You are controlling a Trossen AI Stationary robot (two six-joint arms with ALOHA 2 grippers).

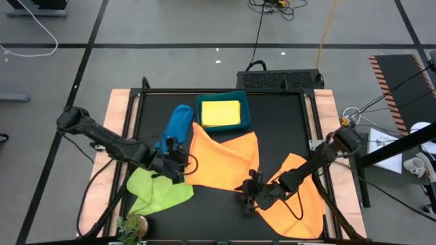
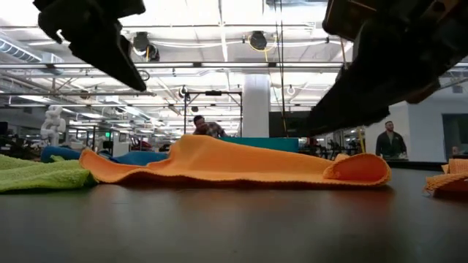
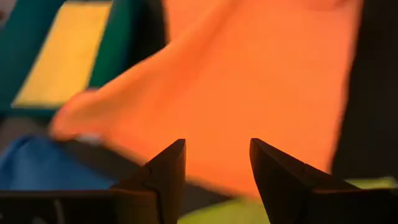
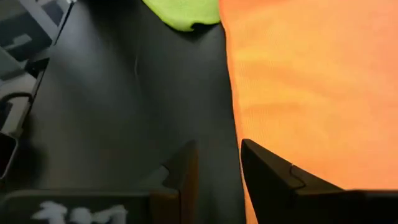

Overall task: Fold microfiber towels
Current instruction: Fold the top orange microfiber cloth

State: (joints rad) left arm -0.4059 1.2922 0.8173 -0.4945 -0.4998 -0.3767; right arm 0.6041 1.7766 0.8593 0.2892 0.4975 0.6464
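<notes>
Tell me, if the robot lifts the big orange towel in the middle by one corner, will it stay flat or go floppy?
Probably floppy. The orange towel already lies in soft humps and a curled edge in the low view, so it would likely droop and hang. It looks thin, so probably light. Pushed, it would likely bunch up on the table rather than slide whole.

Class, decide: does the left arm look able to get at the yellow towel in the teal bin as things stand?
Probably yes. The left claw hangs open by the orange towel; the yellow towel lies uncovered in the open-topped teal bin just beyond, with nothing above it.
</notes>
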